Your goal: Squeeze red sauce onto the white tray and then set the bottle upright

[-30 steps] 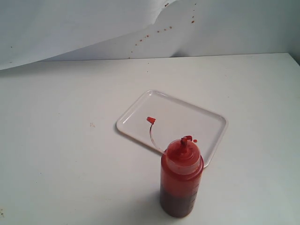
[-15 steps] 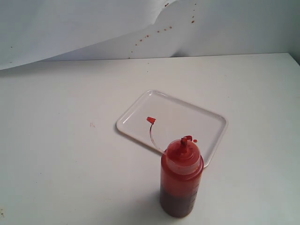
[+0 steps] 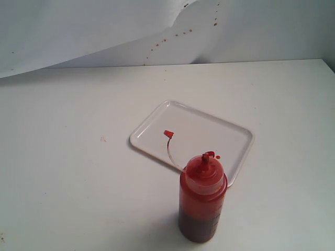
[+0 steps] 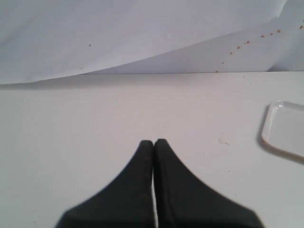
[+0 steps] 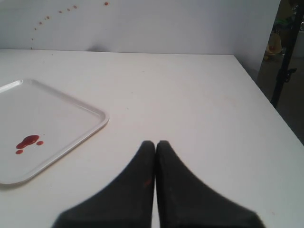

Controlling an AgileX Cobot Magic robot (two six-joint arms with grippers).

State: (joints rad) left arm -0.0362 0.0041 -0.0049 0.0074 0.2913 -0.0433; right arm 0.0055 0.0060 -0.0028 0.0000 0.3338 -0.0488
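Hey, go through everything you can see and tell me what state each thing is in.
bottle: upright on the table, nozzle uncapped.
cap: off, on its tether.
white tray: flat on the table, a few drops on it.
red sauce: small drops on the tray.
left gripper: shut, empty.
right gripper: shut, empty.

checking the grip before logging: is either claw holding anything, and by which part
Nothing is held. The left claw and right claw are both shut on nothing; the bottle stands free.
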